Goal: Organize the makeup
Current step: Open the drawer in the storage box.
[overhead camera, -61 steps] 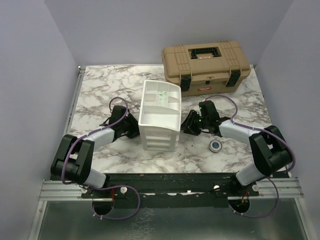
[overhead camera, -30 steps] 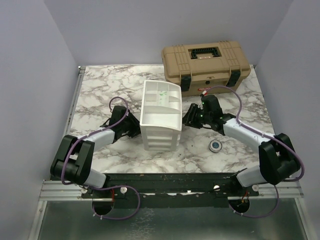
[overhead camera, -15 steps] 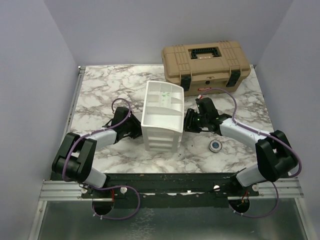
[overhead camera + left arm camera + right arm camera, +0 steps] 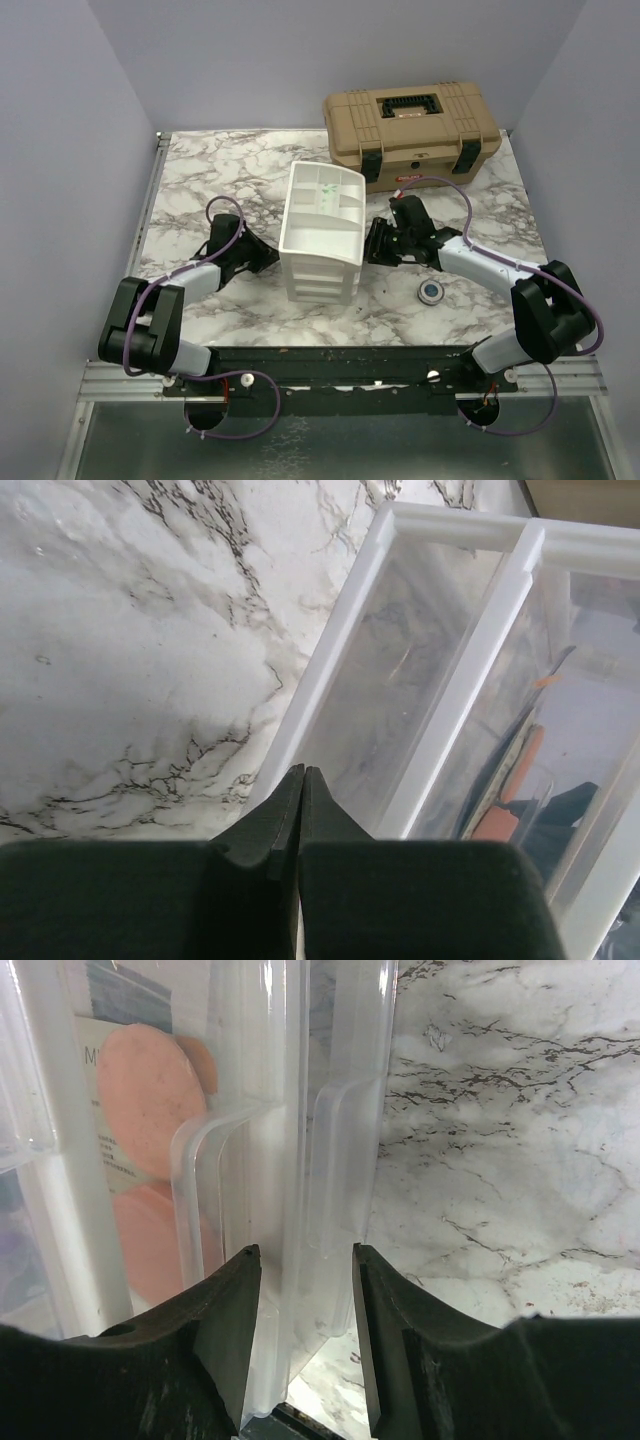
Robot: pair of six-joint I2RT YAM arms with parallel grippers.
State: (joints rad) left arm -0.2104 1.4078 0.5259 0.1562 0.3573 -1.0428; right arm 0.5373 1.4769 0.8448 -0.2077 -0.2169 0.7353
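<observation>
**Both grippers at the drawer unit, one compact out on the marble**

Overhead view: the white drawer unit (image 4: 320, 235) stands at the centre of the marble table (image 4: 200, 180). The tan toolbox (image 4: 410, 135) stands closed behind it at upper right. My left gripper (image 4: 270, 255) lies low against the unit's left side, and my right gripper (image 4: 372, 245) meets its right side.

Left wrist view: my left gripper (image 4: 302, 772) is closed tight, finger against finger, with nothing between them. Its tips point at the white frame of the unit, just beside its lower corner. Through the clear drawer wall at the right of the frame show orange and dark pieces (image 4: 515, 780), too blurred to name.

Right wrist view: my right gripper (image 4: 305, 1255) stands about half apart, its fingers (image 4: 225, 1330) on either side of a clear plastic drawer edge. I cannot tell whether the pads press on it. Two pink discs (image 4: 150, 1100) lie inside the drawer at upper left, one above the other.

The round blue-centred compact (image 4: 431, 291) lies on the marble at lower right of centre, apart from the unit and near my right forearm.
</observation>
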